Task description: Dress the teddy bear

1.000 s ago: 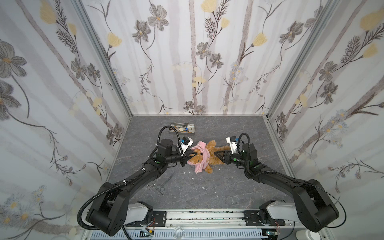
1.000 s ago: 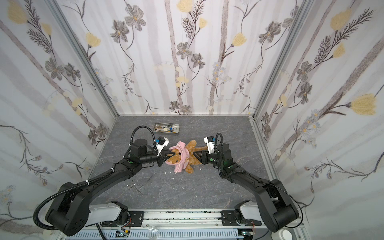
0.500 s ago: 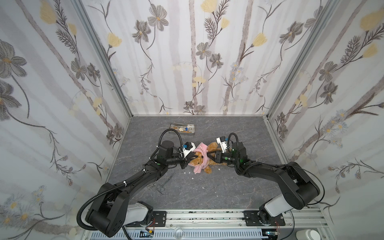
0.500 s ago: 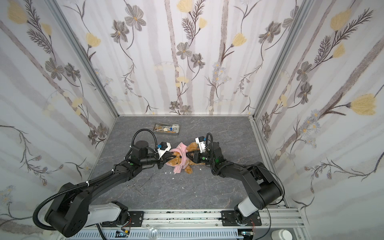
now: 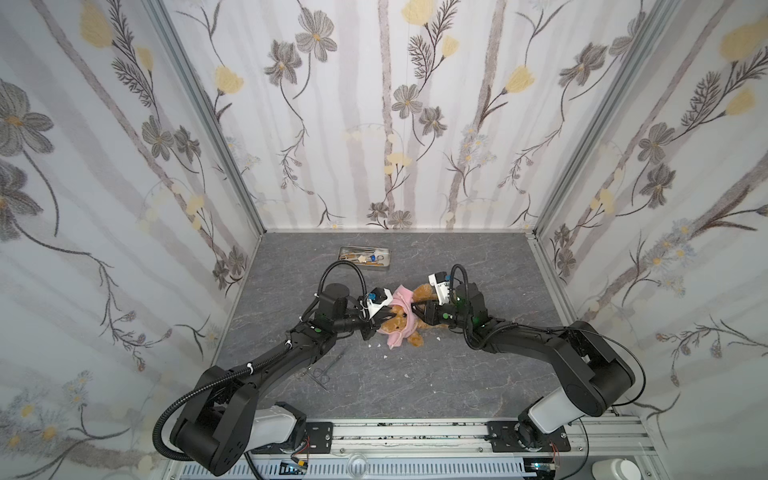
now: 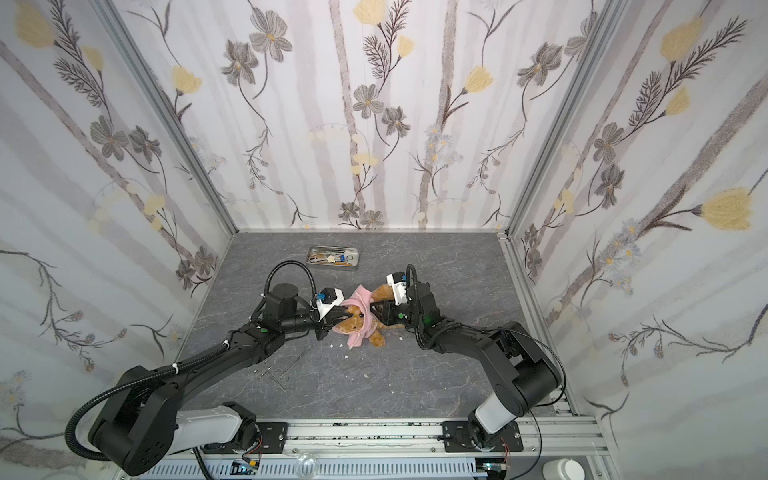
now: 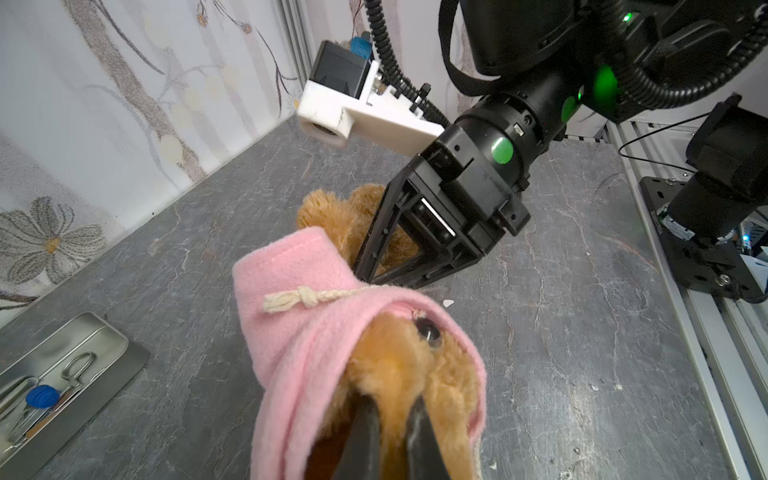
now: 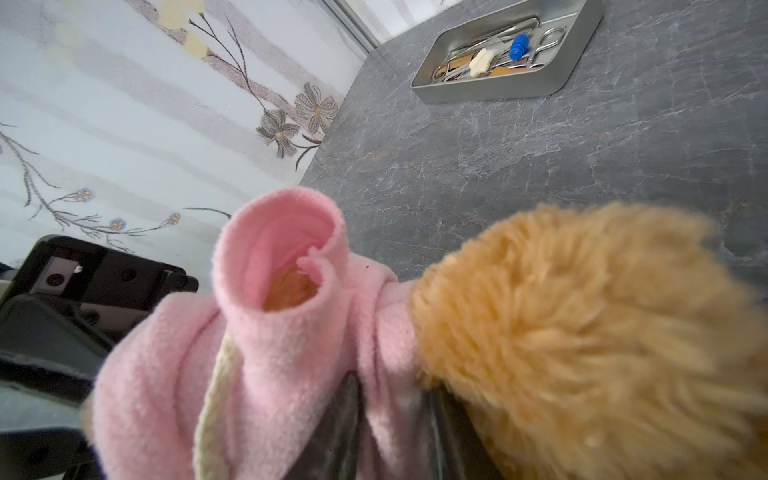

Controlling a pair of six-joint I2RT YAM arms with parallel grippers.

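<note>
**Item 1: the teddy bear** (image 5: 395, 325). Golden-brown plush. You find it mid-table in both top views, between your two grippers. Its head is toward your left arm and its rear toward your right arm. One dark eye shows in the left wrist view.

**Item 2: pink shirt** (image 5: 404, 294). Fleece with a cream drawstring (image 7: 307, 297). It is bunched over the bear's head and shoulders, and the furry rear half is bare. One sleeve stands up as an open tube (image 8: 282, 249), with brown fur visible inside it.

**Item 3: left gripper** (image 7: 390, 415). Your jaws are pressed together on a tuft of fur at the bear's head, just under the shirt's edge.

**Item 4: right gripper** (image 8: 392, 415). Your jaws are narrowed on a fold of the pink shirt, which fills the gap between them. The bear's fur lies just beside the outer finger.

**Item 5: metal tray** (image 5: 365, 269). It sits near the back wall, well apart from the bear, and holds steel instruments and a blue-handled piece.

**Item 6: loose instrument** (image 5: 320, 372). Scissor-handled. It lies flat on the grey table (image 5: 415, 395) beside your left arm.

**Item 7: white scraps** (image 5: 385, 356). They are scattered on the table near the bear.
</note>
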